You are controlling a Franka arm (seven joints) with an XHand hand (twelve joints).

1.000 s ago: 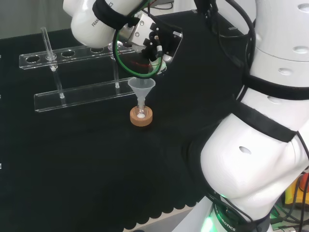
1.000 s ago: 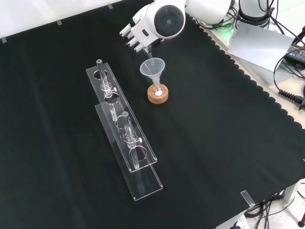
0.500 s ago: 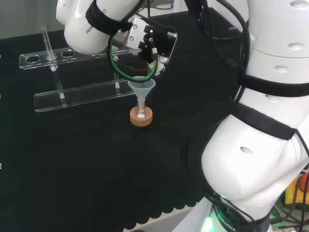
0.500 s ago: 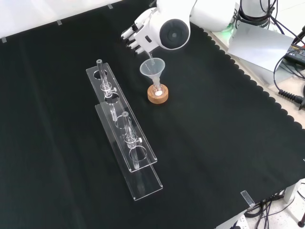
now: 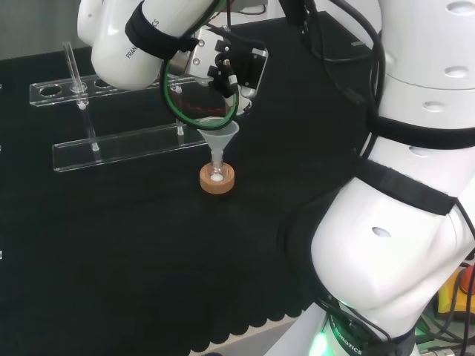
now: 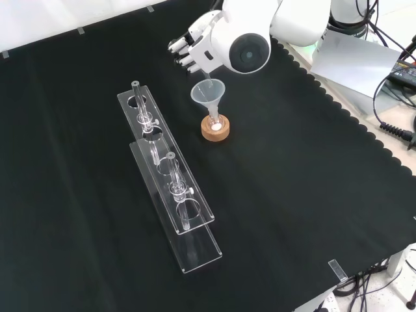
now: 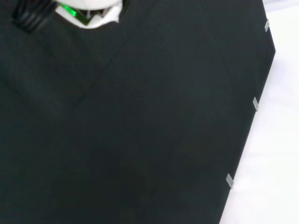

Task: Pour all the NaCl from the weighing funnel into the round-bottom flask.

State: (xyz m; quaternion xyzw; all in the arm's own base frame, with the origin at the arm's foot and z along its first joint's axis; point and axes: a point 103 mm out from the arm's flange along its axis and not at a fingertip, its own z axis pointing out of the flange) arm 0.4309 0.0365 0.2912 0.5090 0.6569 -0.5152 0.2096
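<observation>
The hand [image 6: 195, 49], fingers curled round a thin clear weighing funnel [image 6: 207, 81], should keep its spout over the funnel [image 6: 208, 95] atop the round-bottom flask [image 6: 214, 123]

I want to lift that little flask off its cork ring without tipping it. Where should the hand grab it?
Probably at the short neck, just under the clear funnel, coming from the side. The flask stands upright with its round belly sunk in the cork ring, so the belly offers little to hold. The funnel's wide cone blocks a reach from above, and the hand is curled on the weighing funnel.
</observation>
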